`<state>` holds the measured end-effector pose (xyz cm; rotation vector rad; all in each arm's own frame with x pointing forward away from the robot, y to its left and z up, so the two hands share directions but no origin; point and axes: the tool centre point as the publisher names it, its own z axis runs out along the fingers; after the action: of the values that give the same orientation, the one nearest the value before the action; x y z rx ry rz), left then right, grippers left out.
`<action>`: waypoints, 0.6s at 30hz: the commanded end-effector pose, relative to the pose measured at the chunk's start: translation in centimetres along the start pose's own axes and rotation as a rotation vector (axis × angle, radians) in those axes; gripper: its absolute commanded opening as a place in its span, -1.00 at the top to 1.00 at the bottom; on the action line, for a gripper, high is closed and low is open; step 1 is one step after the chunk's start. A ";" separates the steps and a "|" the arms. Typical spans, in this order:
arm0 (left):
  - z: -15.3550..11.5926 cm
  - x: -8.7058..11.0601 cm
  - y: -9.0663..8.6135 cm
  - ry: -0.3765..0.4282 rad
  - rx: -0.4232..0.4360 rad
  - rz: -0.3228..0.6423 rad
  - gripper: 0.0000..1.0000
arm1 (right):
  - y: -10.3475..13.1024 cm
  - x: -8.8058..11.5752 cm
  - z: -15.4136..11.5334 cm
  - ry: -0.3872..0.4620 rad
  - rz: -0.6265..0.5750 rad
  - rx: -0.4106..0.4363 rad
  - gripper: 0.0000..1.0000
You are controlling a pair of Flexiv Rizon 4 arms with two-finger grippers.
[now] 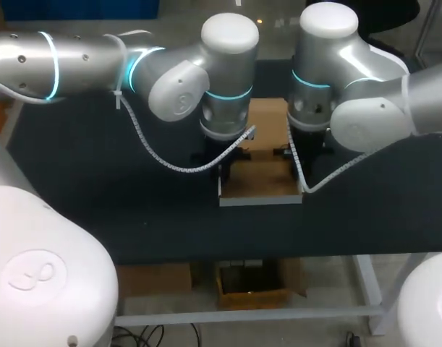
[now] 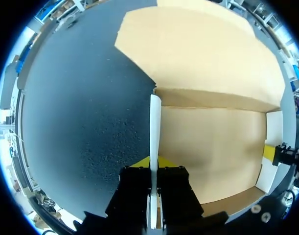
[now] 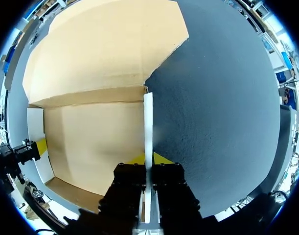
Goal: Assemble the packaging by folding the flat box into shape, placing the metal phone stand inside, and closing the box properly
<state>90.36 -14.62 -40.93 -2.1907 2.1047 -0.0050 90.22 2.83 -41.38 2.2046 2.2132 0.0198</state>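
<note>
The brown cardboard box (image 1: pixel 260 181) lies in the middle of the dark table with its side walls raised and its lid flap (image 1: pixel 268 116) flat behind it. My left gripper (image 1: pixel 224 170) points down at the box's left wall. In the left wrist view this thin white-edged wall (image 2: pixel 155 127) stands upright between the fingers of the left gripper (image 2: pixel 154 164), pinched from both sides. My right gripper (image 1: pixel 296 155) holds the right wall (image 3: pixel 148 122) the same way, as seen at the right gripper (image 3: pixel 148 159). No metal phone stand is in view.
The dark table mat (image 1: pixel 134 202) spreads wide on both sides of the box. Each wrist view shows my other arm's gripper across the box floor: right gripper (image 2: pixel 286 155), left gripper (image 3: pixel 22 149). The two arms stand close together above the box.
</note>
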 end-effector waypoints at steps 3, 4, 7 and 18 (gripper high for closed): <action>-0.3 -0.2 0.3 -0.043 0.021 -0.005 1.00 | -1.2 -0.8 -1.7 0.024 -0.045 -0.049 -0.05; -0.3 -0.3 0.3 -0.044 0.025 -0.006 1.00 | -1.3 -0.8 -1.8 0.033 -0.056 -0.055 -0.43; -0.4 -0.4 0.3 -0.046 0.030 -0.007 1.00 | -1.5 -1.1 -2.3 0.050 -0.094 -0.074 -1.00; -0.6 -1.1 0.4 -0.042 0.047 0.004 1.00 | -2.3 -3.6 -4.8 0.161 -0.332 -0.215 -1.00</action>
<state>90.14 -13.83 -40.49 -2.1435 2.0660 -0.0004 89.19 0.86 -37.45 1.8421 2.4782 0.2451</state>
